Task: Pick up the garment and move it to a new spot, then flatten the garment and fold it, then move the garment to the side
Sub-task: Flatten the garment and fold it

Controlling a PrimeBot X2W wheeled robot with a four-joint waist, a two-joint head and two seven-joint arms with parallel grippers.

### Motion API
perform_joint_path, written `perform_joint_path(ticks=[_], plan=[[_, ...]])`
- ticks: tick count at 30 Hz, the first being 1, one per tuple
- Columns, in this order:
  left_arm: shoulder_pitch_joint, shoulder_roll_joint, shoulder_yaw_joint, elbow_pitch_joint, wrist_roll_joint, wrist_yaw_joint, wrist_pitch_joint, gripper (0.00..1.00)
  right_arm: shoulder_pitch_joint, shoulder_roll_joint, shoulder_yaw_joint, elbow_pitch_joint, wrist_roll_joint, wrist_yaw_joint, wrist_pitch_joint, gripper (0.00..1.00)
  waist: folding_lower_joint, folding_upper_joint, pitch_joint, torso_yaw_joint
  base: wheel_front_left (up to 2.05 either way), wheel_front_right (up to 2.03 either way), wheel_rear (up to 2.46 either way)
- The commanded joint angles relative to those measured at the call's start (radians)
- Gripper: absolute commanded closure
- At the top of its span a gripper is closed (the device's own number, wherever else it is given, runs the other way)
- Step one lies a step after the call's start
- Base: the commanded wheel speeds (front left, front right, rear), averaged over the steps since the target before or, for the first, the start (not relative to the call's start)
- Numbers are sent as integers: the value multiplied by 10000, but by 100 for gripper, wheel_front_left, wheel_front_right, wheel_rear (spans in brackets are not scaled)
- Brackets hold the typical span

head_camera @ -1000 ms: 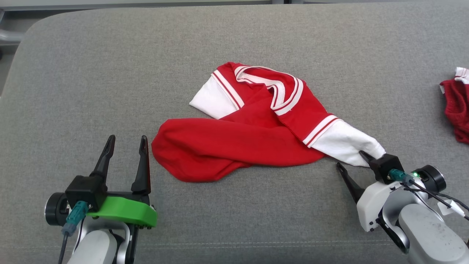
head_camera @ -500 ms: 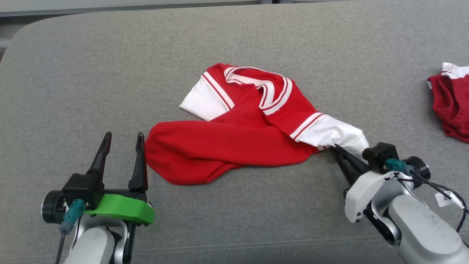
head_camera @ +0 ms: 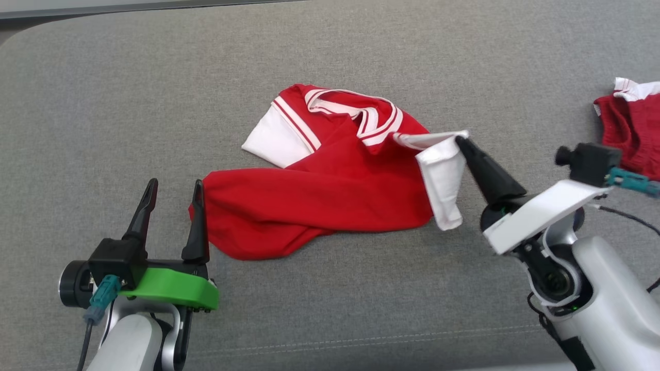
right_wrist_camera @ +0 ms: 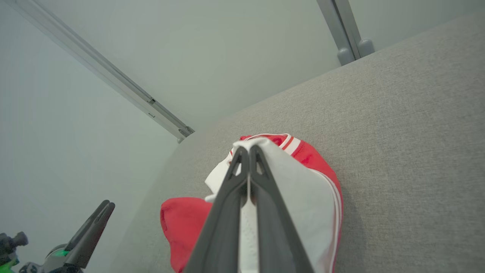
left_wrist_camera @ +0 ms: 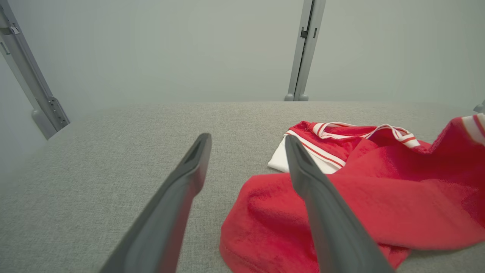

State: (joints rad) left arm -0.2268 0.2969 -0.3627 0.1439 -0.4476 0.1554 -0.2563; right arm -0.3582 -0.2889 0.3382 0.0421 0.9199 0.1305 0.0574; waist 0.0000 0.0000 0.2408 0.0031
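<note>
Grey fabric surface (head_camera: 154,77), red cloth (head_camera: 631,134) (white-trimmed) far right

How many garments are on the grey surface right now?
2. The red jersey lies mid-surface, one white sleeve pinched in the right gripper. A second red garment sits at the head view's right edge, partly cut off; more could lie out of frame.

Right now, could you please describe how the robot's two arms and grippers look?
Both have long, tapering dark jaws on pale grey-white arms. The left gripper carries a bright green bracket and a teal plug with a grey cable. The right gripper has a white plate, a teal connector and thin black cables.
</note>
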Motion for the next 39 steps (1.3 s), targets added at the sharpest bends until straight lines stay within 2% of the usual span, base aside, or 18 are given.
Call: perform_joint_path(ticks=[1,5,10,15,19,20,21,27,32,35,39], plan=[[-152,-8,-28,25,43,-26,-10,0,-122,61,-361,233,360,3,-80,100,0,0,46,72,0,0,0],[-284,-64,-98,63,35,-85,-14,0,-272,460,-1845,1416,1837,3,-292,100,0,0,161,232,0,0,0],[-375,-71,-125,109,35,-122,-28,0,-424,547,-3209,2899,3178,3,-578,100,0,0,275,312,0,0,0],[-436,-29,-172,146,51,-146,-35,0,-597,440,-3747,4123,3781,3,-829,100,0,0,363,272,0,0,0],[-531,-26,-257,166,89,-195,-26,0,-529,348,-3542,4847,3812,3,-837,100,0,0,400,271,0,0,0],[-552,-23,-279,175,96,-210,-22,0,-460,264,-3436,4947,3690,3,-865,61,0,0,399,273,0,0,0],[-563,-20,-303,188,99,-206,-18,0,-383,276,-3367,5026,3732,3,-898,0,0,0,394,272,0,0,0],[-433,-31,-325,262,19,-177,-30,0,607,40,-2991,4645,3469,3,-1638,0,0,0,154,254,0,0,0],[-128,125,-208,230,-52,-65,-37,0,1666,-238,-2670,3475,2773,3,-2721,0,0,0,-187,18,0,0,0],[37,262,-89,128,-100,40,2,0,2046,-437,-2684,2694,1970,3,-3082,0,0,0,-393,-161,0,0,0],[266,403,-19,-60,-105,198,88,0,2235,-325,-2928,1657,348,3,-3219,0,0,0,-702,-288,0,0,0]])
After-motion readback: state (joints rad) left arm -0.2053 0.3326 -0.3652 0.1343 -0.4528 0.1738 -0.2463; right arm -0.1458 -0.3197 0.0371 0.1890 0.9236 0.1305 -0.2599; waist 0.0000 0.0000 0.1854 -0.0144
